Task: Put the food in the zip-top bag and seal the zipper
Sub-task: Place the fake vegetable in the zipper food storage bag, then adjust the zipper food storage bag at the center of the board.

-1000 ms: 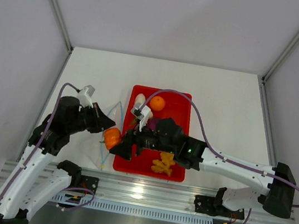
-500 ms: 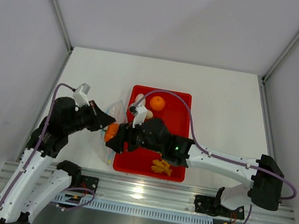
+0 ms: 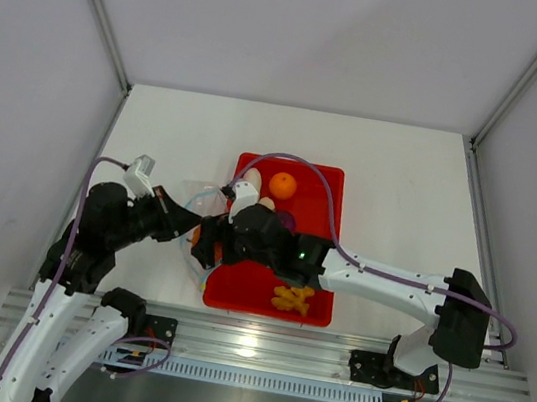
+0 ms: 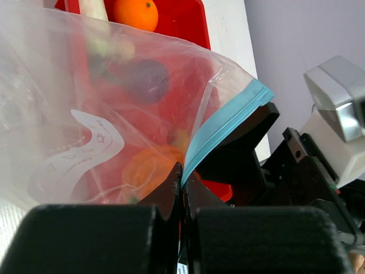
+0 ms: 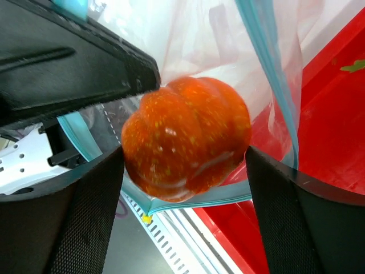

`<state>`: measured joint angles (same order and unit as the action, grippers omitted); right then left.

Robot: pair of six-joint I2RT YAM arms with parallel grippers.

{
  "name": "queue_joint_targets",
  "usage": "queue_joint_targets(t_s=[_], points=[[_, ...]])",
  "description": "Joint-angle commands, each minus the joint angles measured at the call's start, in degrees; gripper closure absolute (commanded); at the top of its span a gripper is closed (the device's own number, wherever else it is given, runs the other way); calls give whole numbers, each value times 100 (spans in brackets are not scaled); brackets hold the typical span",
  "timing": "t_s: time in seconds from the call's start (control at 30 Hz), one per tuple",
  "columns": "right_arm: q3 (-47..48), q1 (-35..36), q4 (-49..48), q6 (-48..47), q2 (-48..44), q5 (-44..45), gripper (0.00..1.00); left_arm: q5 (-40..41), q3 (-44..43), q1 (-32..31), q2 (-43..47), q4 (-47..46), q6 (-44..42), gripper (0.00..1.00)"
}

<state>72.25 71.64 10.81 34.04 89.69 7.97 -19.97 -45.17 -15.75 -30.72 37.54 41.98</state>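
Note:
My left gripper [image 4: 182,178] is shut on the blue zipper [image 4: 225,128] of the clear zip-top bag [image 4: 85,85] and holds its mouth up, left of the red tray [image 3: 314,269]. My right gripper [image 5: 185,151] holds the orange pumpkin [image 5: 185,137] between its fingers at the open bag mouth, with the zipper strip [image 5: 199,197] just below it. From above, both grippers meet at the tray's left edge; the right gripper [image 3: 204,242] is beside the left gripper [image 3: 182,220]. The orange [image 3: 282,185], radish [image 3: 250,174], purple onion [image 3: 287,220] and yellow ginger [image 3: 291,298] lie in the tray. I cannot make out the garlic.
The right arm [image 3: 378,278] stretches across the tray's front half. The aluminium rail [image 3: 257,346] runs along the table's near edge. Grey walls close in the left, right and back.
My right gripper has lowered the pumpkin at the bag mouth. My left gripper has kept hold of the bag's mouth.

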Motion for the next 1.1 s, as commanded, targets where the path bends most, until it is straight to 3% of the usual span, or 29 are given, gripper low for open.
queue_joint_targets(t_s=[0.0, 0.07, 0.37, 0.57, 0.77, 0.93, 1.03, 1.07], points=[[351, 52, 18, -275, -65, 232, 13, -139, -177, -16, -4, 43, 21, 99], [404, 52, 70, -397, -118, 267, 8, -139, -194, -25, -30, 52, 21, 100], [923, 166, 817, -750, -751, 574, 7, 116, -458, -25, -127, 324, -163, 99], [607, 158, 1108, -671, -1041, 759, 17, 133, -589, -25, -162, 307, -164, 100], [123, 158, 704, -443, -901, 583, 27, -7, -677, -25, -224, 307, -102, 100], [-176, 166, 467, -310, -707, 680, 43, 45, -827, -25, -198, 517, -119, 99], [-211, 175, 440, -284, -655, 627, 74, 116, -914, -25, -180, 658, -137, 100], [-220, 175, 440, -319, -655, 636, 92, 142, -915, -25, -180, 693, -128, 99]])
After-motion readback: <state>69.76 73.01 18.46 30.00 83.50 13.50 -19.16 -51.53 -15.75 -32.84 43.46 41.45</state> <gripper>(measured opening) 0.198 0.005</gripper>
